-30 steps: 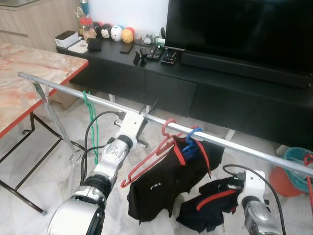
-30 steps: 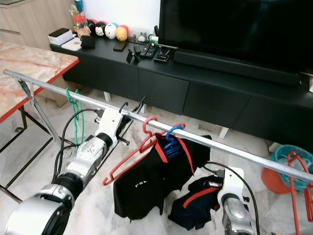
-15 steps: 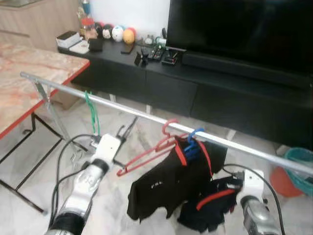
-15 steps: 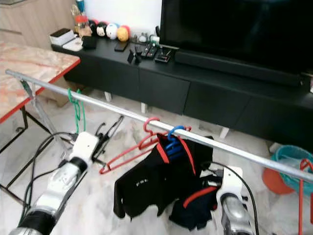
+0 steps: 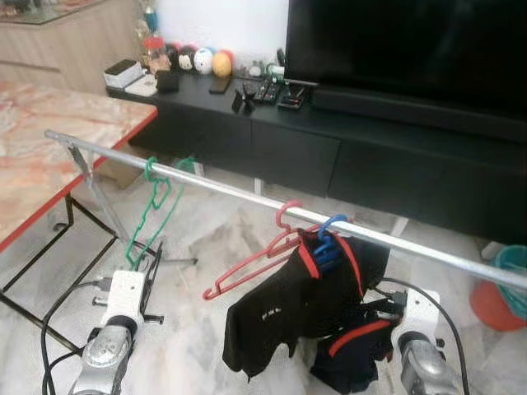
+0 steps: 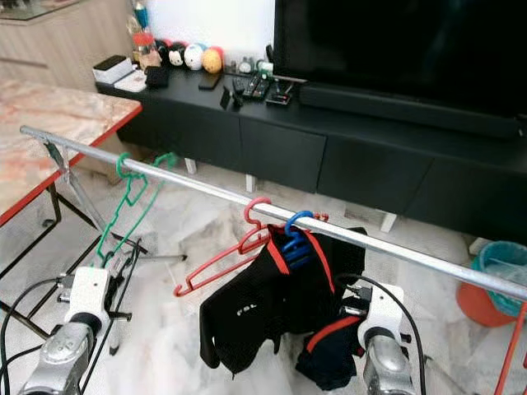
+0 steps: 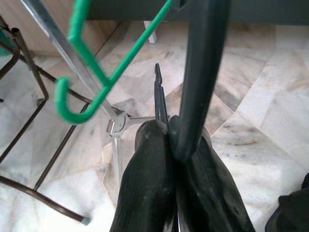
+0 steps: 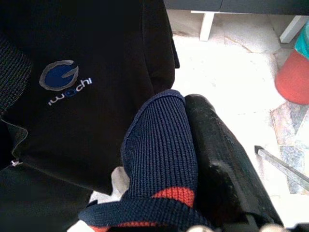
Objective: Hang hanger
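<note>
A silver rail (image 5: 222, 188) crosses the scene. On it hang a green hanger (image 5: 156, 210), a bare red hanger (image 5: 259, 262) and a blue hanger (image 5: 328, 239) carrying a black shirt (image 5: 288, 317). My left gripper (image 5: 154, 276) is just below the rail, below the green hanger and left of the red one. Its fingers (image 7: 157, 96) look closed on a black hanger. My right gripper (image 8: 181, 111) is low beside the black shirt, shut on a dark navy garment with red trim (image 8: 159, 145).
A marble table with a red edge (image 5: 49, 156) stands to the left, by the rail's folding leg (image 5: 99, 202). A black TV cabinet (image 5: 346, 140) with small items runs along the back. A teal basket (image 5: 512, 267) and an orange bucket (image 5: 494, 304) sit far right.
My left arm has dropped from the rail to just below it. The green hanger has swung. The view has shifted slightly.
</note>
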You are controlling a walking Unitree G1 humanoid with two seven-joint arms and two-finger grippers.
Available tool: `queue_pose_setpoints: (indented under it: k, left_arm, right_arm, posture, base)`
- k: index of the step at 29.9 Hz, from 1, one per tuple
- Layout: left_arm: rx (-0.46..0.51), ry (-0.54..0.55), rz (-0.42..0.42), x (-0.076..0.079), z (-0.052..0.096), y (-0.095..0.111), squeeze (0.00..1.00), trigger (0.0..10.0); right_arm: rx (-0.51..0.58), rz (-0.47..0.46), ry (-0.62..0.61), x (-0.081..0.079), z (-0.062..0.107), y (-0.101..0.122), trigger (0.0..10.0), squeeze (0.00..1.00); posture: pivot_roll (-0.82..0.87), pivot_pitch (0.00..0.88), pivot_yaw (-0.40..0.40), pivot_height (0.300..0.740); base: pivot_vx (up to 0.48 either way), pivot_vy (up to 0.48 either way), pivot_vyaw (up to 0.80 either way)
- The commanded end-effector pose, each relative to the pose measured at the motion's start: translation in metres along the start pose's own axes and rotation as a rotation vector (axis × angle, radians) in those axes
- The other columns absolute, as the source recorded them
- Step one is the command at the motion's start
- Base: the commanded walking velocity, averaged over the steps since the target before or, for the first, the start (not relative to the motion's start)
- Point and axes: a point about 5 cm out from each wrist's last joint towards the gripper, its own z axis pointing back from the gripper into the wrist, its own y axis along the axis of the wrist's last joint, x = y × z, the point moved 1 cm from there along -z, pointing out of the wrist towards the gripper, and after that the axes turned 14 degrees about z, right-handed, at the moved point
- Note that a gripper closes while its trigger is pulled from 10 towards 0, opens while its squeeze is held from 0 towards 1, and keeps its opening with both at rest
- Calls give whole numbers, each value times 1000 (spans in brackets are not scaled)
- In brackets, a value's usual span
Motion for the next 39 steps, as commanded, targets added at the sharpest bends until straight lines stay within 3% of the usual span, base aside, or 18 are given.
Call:
queue_pose_setpoints:
  k: [1,6,12,29,39]
  left_arm:
    - [8,5,30,0,-3,3,0,10000]
    - [10,22,64,8,-4,-3,0,10000]
    - [17,8,97,19,-8,-3,0,10000]
    - [17,-18,78,19,-20,9,0,10000]
    - [14,-3,76,5,-16,7,0,10000]
  right_arm:
    - [39,-5,-19,6,-3,9,10000,0]
    - [116,-9,-45,24,-4,21,10000,0]
    - [140,-22,-82,35,-8,33,10000,0]
    - [137,-100,-126,31,-10,35,10000,0]
    - [97,-139,-123,23,-7,23,10000,0]
  posture:
    - [30,0,32,740]
    - [-5,0,-37,740]
    - [8,0,-31,740]
    - [36,0,16,740]
    - [57,0,31,740]
  base:
    - [0,0,0]
    - [0,0,0]
    - [0,0,0]
    - [-29,0,-196]
    - [0,0,0]
